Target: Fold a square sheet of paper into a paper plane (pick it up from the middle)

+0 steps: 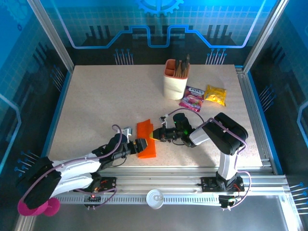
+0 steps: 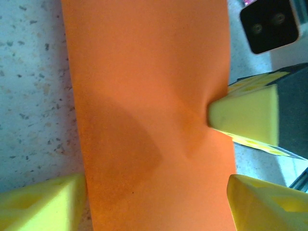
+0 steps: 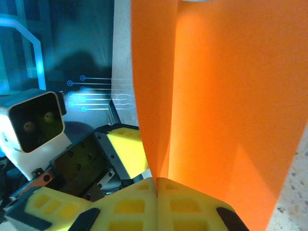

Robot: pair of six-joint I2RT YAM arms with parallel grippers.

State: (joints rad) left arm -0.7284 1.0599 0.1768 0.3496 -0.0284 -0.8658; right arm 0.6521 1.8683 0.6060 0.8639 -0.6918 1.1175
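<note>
Evidently the folding was at an early stage: the square sheet of paper (image 1: pixel 146 140) sat by the near edge of the table (image 1: pixel 96 96), creased into a narrower strip but no dart yet. The right gripper (image 3: pixel 156 185) pinched its right edge, jaws closed on it. The left gripper (image 2: pixel 154 192) straddled it, jaws wide, gripping nothing. By my judgement the nose and wing folds were yet to be made.

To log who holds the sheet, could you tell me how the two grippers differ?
The right gripper is shut, pinching an edge of the square sheet of paper; the left gripper is open, its fingers straddling the sheet. The right gripper sits on the sheet's right side, the left gripper on its left. Both have yellow fingers.
</note>
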